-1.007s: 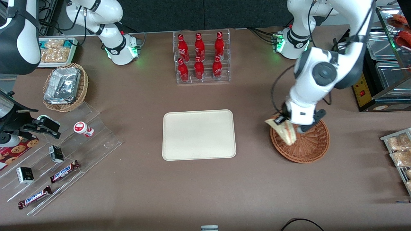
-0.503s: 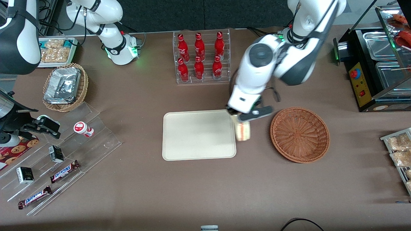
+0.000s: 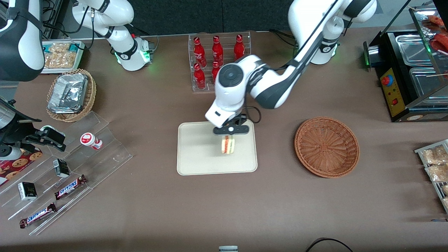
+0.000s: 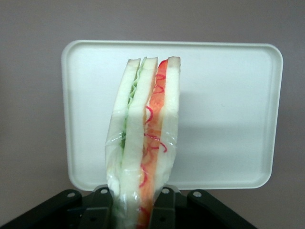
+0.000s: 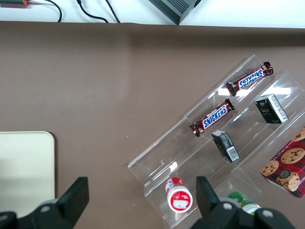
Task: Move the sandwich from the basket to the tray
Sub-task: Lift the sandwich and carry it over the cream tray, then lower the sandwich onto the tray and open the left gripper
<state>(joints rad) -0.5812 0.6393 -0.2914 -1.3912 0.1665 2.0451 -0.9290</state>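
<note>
Above tray (image 3: 196, 154), pincer (image 3: 229, 134) gripping sandwich (image 3: 227, 145)

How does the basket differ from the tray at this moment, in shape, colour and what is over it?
The basket is round, woven, reddish-brown; the tray is flat, rectangular, cream-white. Nothing hangs over the basket; over the tray the end effector holds the sandwich upright. Both rest on the brown table, and nothing lies in either.

Sandwich (image 3: 227, 145) clamped in the gripper (image 3: 229, 134), hanging above the tray (image 3: 196, 154), red and green filling edge (image 4: 152, 124) showing, clear wrap on it. Tray is cream, flat on the table. Basket (image 3: 327, 146) is brown wicker, beside the tray toward the working arm's end.
</note>
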